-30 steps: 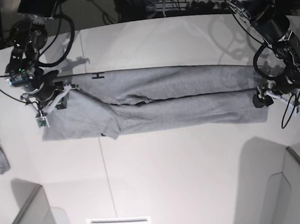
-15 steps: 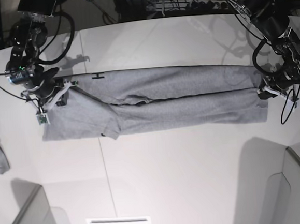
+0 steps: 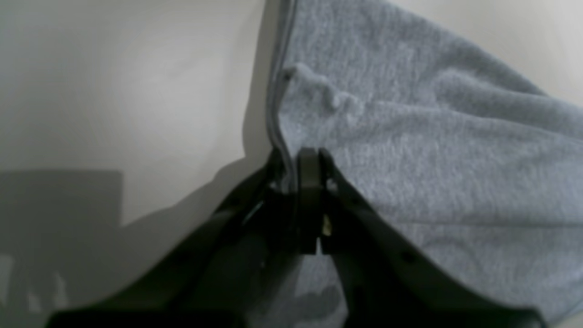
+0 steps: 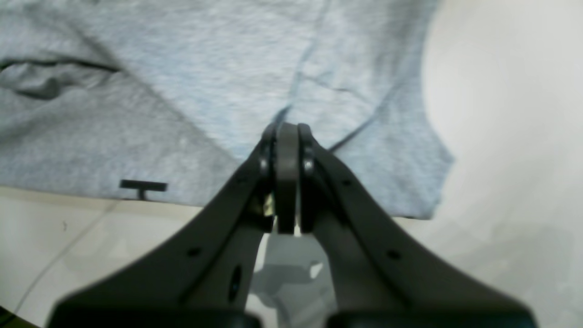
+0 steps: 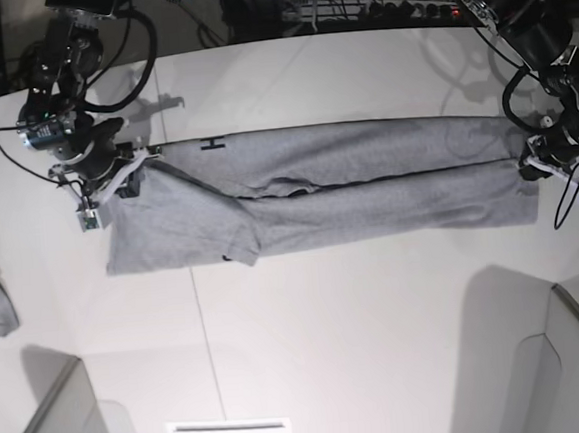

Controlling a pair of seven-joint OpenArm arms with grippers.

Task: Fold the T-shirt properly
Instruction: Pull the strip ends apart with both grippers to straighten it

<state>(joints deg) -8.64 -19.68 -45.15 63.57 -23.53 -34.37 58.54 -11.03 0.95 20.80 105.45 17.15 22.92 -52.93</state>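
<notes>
my left gripper point(image 3: 303, 171) has just clamped onto the t-shirt point(image 5: 367, 185) hem, cloth spreading ahead of it. my right gripper point(image 4: 286, 136) stays pinched on the far end. the shirt lies stretched between us, ready for lifting.

Both wrist views are soft; the T-shirt point(image 4: 205, 82) runs past their edges. Beside the right gripper point(image 4: 287, 136), black lettering point(image 4: 143, 186) shows only a sliver, unreadable, the rest folded under
</notes>
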